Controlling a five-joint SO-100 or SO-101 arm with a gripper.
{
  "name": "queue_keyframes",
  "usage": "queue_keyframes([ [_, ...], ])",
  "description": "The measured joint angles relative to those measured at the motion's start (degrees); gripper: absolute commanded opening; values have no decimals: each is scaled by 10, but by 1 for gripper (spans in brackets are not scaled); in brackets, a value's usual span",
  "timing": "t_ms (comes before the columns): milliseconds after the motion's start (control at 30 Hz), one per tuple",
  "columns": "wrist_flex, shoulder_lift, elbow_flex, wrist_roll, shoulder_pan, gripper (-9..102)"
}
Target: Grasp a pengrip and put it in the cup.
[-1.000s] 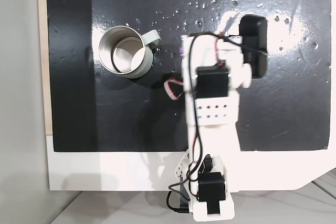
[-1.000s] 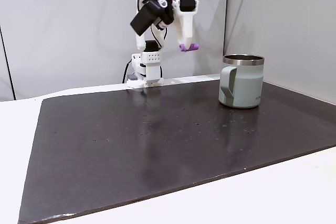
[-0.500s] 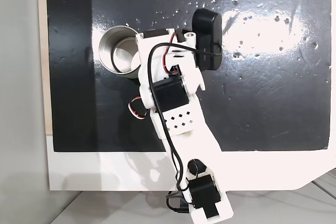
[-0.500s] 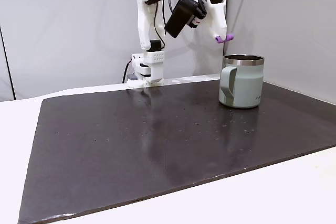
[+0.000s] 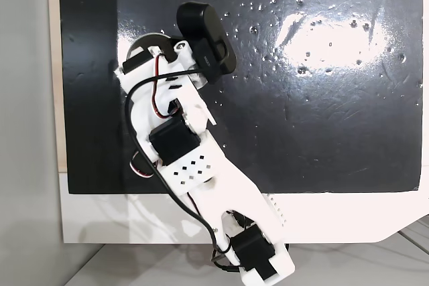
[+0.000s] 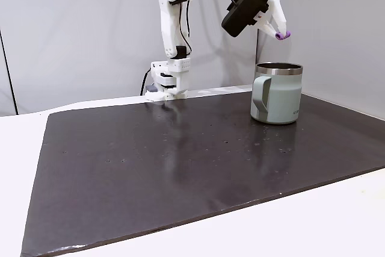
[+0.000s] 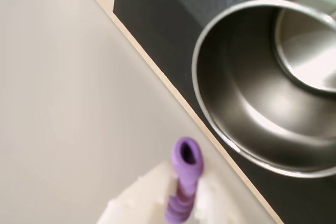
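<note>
My gripper (image 6: 278,32) is shut on the purple ribbed pengrip (image 6: 282,35) and holds it in the air a little above the rim of the silver-grey cup (image 6: 277,93). In the wrist view the pengrip (image 7: 184,179) sticks out between my white fingers (image 7: 140,199). The cup's open mouth (image 7: 209,109) lies up and to its right, over the black mat's edge. In the fixed view from above, my arm covers most of the cup (image 5: 144,39) and hides the pengrip.
The black mat (image 6: 180,154) covers the table, with a pale strip (image 5: 55,98) along its left side in the fixed view from above. The arm's base (image 6: 170,81) stands at the mat's far edge. Grey walls close off the back and right.
The arm has swung from the mat's middle toward the cup, carrying the pengrip higher. It now sits over the cup and covers it from above.
</note>
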Motion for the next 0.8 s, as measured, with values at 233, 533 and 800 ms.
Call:
queue_keyframes([
  [233, 0, -1, 0, -3, -4, 24],
  [533, 0, -1, 0, -3, -8, 24],
  [800, 0, -1, 0, -3, -9, 24],
])
